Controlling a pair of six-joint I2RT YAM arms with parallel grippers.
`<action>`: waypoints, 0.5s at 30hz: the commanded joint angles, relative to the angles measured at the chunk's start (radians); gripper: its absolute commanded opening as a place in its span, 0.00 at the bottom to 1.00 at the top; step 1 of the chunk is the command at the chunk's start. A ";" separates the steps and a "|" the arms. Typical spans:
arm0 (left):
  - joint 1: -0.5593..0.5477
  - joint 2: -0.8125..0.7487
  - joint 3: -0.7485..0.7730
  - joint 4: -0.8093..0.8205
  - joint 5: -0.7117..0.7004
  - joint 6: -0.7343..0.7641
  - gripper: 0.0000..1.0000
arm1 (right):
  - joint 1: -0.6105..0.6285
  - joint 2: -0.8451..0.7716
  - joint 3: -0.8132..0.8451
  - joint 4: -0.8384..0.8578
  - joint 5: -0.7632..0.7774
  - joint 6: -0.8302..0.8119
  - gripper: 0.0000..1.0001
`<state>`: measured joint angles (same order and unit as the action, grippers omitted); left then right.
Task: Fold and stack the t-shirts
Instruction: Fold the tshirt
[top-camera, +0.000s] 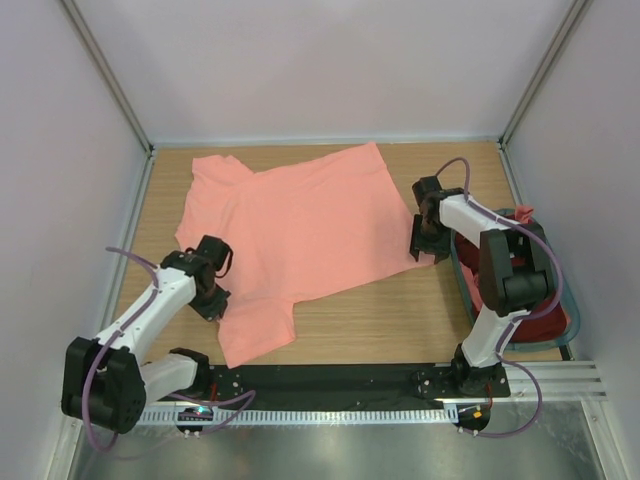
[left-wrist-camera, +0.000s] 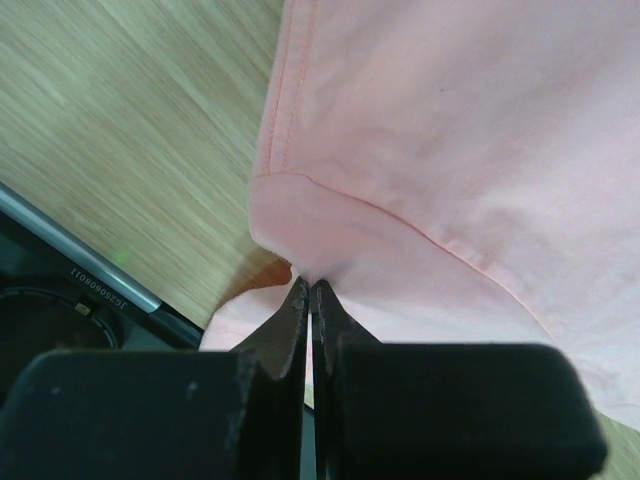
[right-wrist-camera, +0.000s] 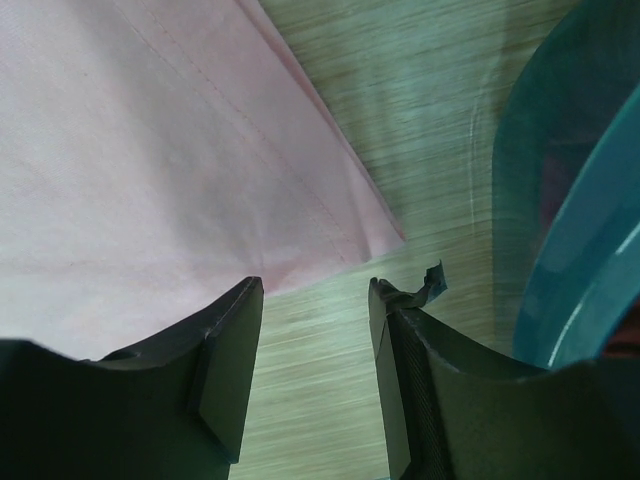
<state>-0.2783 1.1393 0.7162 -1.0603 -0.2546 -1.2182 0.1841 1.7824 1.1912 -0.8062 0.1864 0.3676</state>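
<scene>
Wooden table (top-camera: 380, 320): salmon t-shirt (top-camera: 300, 230), teal basket (top-camera: 572, 322)

A wooden counter (top-camera: 385, 322) is enclosed by white walls (top-camera: 320, 70) at its far, left and right edges. A teal basket (top-camera: 573, 322) sits against the right edge, close to the near right corner. A black strip (top-camera: 340, 378) lines the near edge.

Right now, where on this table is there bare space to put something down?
The widest bare patch of table is the near strip between the lower hem of the salmon t-shirt and the black rail. A thin strip runs along the left wall. The right side is crowded by the right gripper and the basket.
</scene>
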 joint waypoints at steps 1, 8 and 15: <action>0.011 -0.027 -0.012 -0.043 -0.045 -0.006 0.00 | -0.002 -0.020 -0.013 0.051 0.035 -0.009 0.54; 0.014 -0.052 -0.011 -0.063 -0.046 -0.014 0.00 | -0.003 0.011 -0.039 0.101 0.002 0.016 0.52; 0.016 -0.092 -0.014 -0.082 -0.048 -0.020 0.00 | -0.002 0.005 -0.110 0.144 -0.027 0.036 0.44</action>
<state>-0.2699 1.0737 0.7059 -1.1007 -0.2619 -1.2228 0.1837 1.7859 1.1225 -0.7013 0.1677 0.3851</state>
